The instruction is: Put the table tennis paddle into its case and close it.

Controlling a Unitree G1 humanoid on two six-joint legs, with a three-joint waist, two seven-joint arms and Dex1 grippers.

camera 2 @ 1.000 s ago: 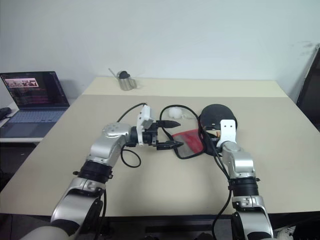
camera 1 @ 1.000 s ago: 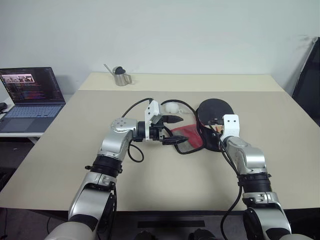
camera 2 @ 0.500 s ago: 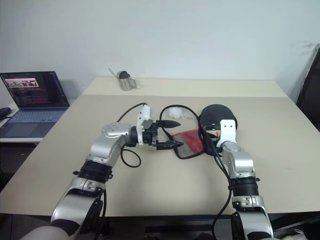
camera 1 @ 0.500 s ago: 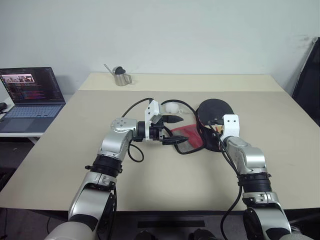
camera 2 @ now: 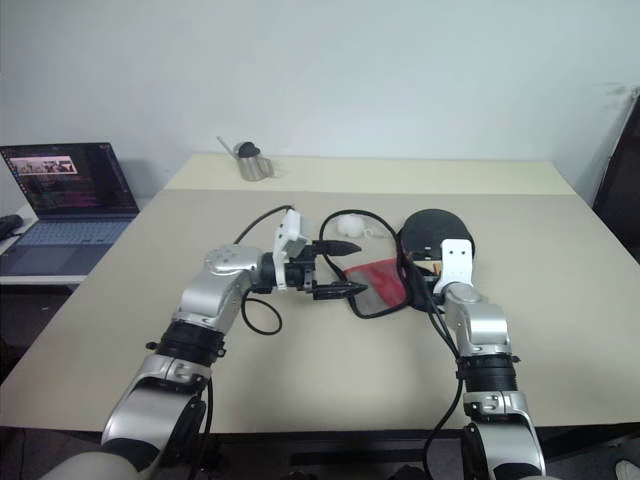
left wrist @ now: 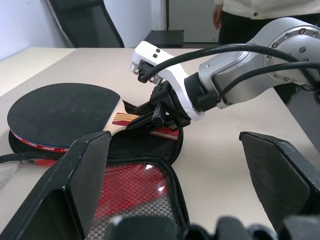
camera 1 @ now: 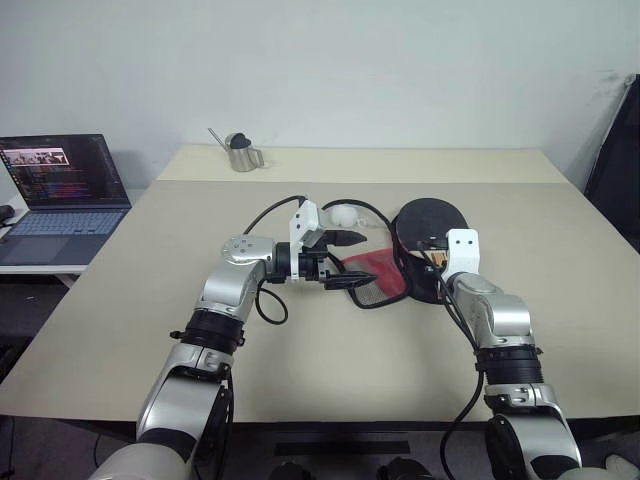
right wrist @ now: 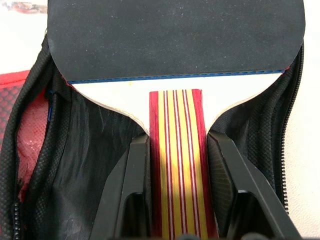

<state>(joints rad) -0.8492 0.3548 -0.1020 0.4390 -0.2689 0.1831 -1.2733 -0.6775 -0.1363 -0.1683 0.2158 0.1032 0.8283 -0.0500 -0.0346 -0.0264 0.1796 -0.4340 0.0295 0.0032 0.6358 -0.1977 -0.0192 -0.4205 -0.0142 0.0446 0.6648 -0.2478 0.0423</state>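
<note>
no readable text; laptop (camera 1: 65,190) screen lines and paddle (left wrist: 60,116) edge print too small

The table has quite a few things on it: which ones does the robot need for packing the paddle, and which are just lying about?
Needed for the job:
- table tennis paddle, handle held in the right gripper
- case, lying unzipped
- left gripper, open beside the case

Just lying about:
- white ball
- metal cup
- laptop on the side table
</note>
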